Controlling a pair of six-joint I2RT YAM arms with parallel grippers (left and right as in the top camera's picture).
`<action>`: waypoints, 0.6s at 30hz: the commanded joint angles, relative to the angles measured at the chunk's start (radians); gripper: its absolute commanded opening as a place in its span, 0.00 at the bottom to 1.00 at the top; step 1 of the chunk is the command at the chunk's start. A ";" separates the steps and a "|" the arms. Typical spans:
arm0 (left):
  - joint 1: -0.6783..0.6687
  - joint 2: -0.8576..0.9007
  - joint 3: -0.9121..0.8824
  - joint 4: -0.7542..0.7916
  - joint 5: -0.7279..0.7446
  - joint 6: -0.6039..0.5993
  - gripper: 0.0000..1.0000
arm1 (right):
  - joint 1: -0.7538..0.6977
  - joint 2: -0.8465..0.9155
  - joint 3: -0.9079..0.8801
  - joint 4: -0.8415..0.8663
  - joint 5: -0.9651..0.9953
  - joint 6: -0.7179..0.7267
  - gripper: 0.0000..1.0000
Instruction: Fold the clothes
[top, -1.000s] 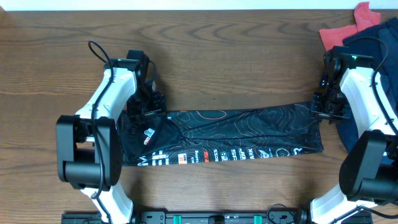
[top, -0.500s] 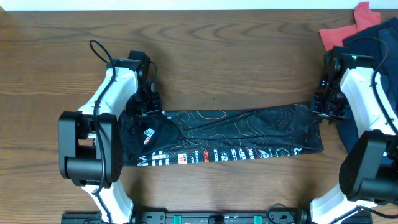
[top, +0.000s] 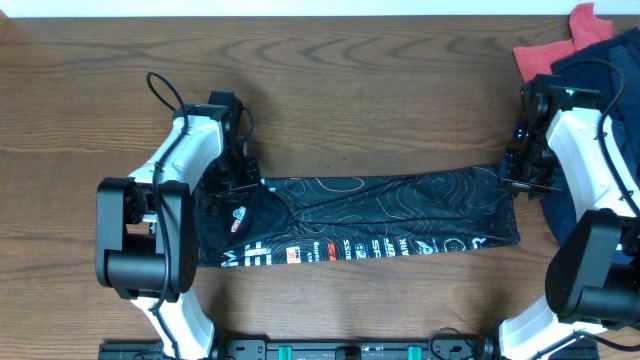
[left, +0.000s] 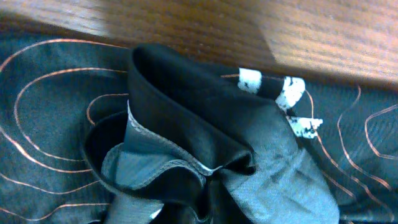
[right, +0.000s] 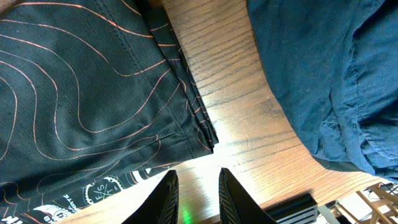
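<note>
— What's closest to us?

— The black T-shirt (top: 360, 220), folded into a long strip. It lies flat across the desk (top: 380, 90) from one arm to the other. A row of white lettering (top: 330, 250) runs along its near edge.

— And the left claw (top: 238, 185)?

— It sits down on the far edge of the shirt's left end. Its own camera is filled with cloth. I can see the grey inner collar (left: 143, 162) rucked up into a fold, with white logo marks (left: 280, 99) beside it. Only the fingertips show there, and from above the arm hides them. It is gripping the cloth.

— The right one?

— The right claw (right: 198, 177) is at the far corner of the shirt's right end. Its two fingers stand apart over bare wood just off the hem, with nothing between them.

— Anything crowding that side?

— Yes. A dark blue garment (right: 323, 81) is bunched up just right of the shirt's right end. Only a narrow strip of wood separates the two. The right arm reaches partly over it.

— And further back?

— A red cloth (top: 560, 50) lies against the blue garment at the far right corner, well apart from the shirt.
</note>
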 joint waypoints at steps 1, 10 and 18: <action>0.000 -0.029 -0.002 -0.006 0.018 -0.001 0.06 | -0.004 -0.015 0.003 -0.002 0.000 0.001 0.21; -0.060 -0.187 -0.001 -0.014 0.208 0.157 0.06 | -0.004 -0.015 0.003 0.000 0.000 0.001 0.21; -0.245 -0.185 -0.016 -0.022 0.156 0.250 0.07 | -0.004 -0.015 0.003 -0.002 0.000 0.001 0.21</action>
